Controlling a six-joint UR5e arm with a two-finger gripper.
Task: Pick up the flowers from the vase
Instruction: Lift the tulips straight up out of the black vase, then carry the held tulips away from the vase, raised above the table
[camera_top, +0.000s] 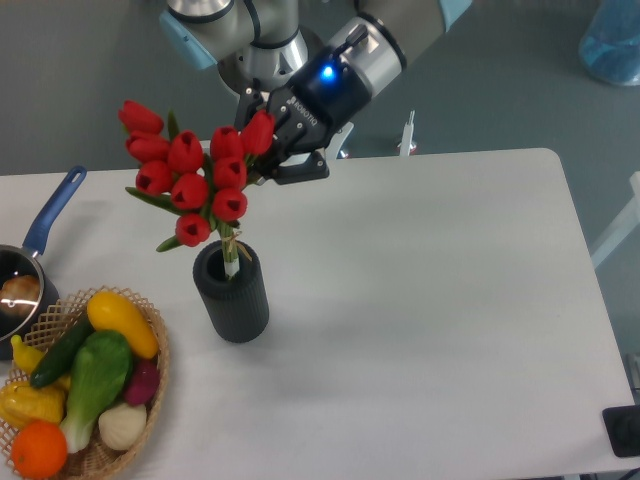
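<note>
one fixed high view facing the table (420, 300).

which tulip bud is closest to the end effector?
The rightmost top bud of the flowers, pressed right against the end effector. The other buds fan out left and lower, toward the vase.

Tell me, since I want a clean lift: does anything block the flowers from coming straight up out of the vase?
Nothing visible does. The gripper holds the flowers from the right side; only the stem ends remain in the vase, and the space above is open.
</note>
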